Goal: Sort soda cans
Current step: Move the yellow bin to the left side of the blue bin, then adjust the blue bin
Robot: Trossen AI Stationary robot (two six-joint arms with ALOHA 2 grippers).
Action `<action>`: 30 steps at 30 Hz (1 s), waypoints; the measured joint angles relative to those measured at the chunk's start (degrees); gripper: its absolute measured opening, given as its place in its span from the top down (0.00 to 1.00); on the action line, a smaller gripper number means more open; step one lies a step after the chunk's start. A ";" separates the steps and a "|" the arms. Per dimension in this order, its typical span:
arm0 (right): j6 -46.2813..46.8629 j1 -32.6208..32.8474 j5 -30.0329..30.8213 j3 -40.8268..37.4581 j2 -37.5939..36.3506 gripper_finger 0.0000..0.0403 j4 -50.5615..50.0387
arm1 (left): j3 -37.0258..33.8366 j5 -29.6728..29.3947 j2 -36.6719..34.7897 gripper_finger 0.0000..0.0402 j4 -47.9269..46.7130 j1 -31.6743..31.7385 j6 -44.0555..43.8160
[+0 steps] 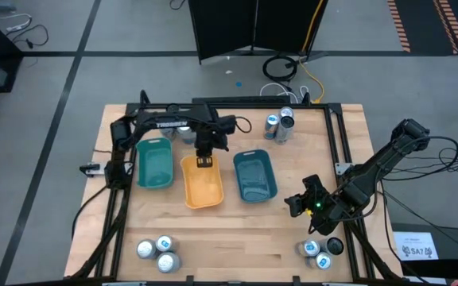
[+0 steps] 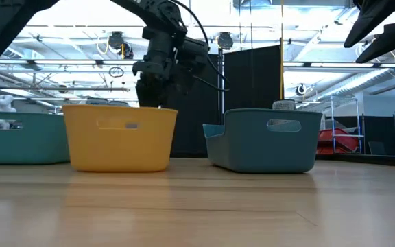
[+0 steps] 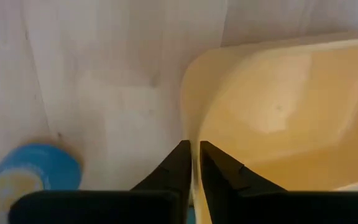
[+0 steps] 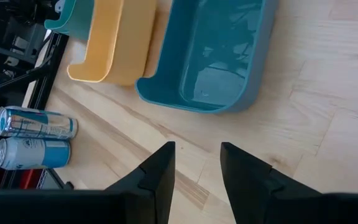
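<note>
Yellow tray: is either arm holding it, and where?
The left gripper seems to pinch the yellow tray by the rim of its end wall, jaws nearly closed on it. The right gripper holds nothing.

- Even, bright overhead light falls across the wooden table (image 1: 237,230); shadows under the arms are soft and short.
- From table height, the ceiling lights and windows in the far room blow out white, leaving the arms as dark silhouettes.
- The left wrist view is soft throughout: the yellow tray (image 3: 278,112) glows pale with glare, and a blue can (image 3: 33,177) is a blur.
- The teal tray (image 4: 219,56) shows glossy reflections inside.
</note>
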 joint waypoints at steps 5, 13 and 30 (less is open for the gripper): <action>-0.16 0.00 -0.04 0.00 0.02 0.70 -0.03 | 0.00 -1.54 0.00 0.84 0.27 -0.63 1.22; -1.28 0.00 -0.04 0.00 0.02 0.70 -0.03 | 0.00 -1.98 -0.70 0.84 -0.30 -0.59 1.11; -6.20 -8.56 -0.41 0.00 0.00 0.70 -6.66 | 4.79 -9.37 -22.40 0.84 -3.01 -1.68 -18.53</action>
